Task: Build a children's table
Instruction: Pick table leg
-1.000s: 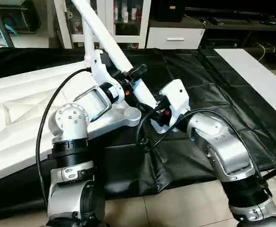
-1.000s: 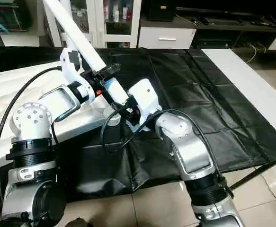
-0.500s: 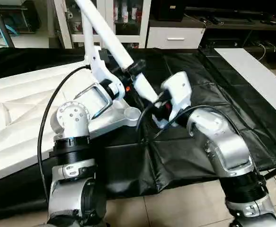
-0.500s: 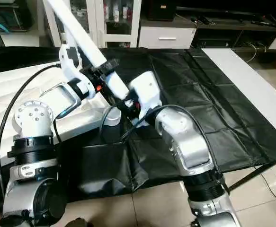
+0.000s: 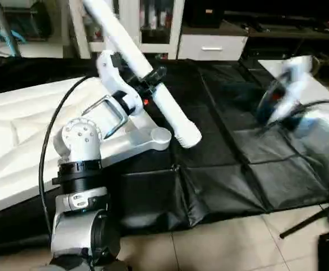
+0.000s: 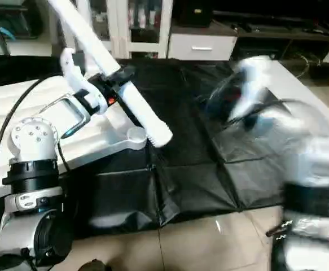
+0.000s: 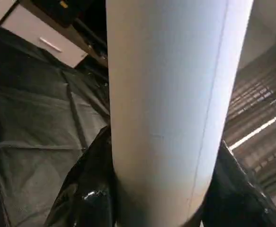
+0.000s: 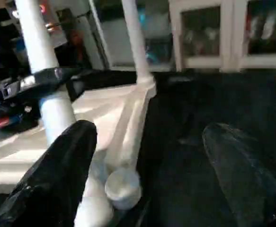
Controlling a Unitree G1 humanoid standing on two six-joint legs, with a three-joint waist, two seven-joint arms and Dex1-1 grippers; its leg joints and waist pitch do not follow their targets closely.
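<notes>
Tabletop [image 5: 17,141] rests on black-covered worktable [image 5: 237,169].

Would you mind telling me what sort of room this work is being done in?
Probably a furnished living room used for testing, not a factory: a glass-door cabinet and a low white drawer unit stand behind the black-covered worktable, and the floor is tiled.

Home: glass cabinets [image 5: 153,22], TV stand [image 5: 254,34]
</notes>
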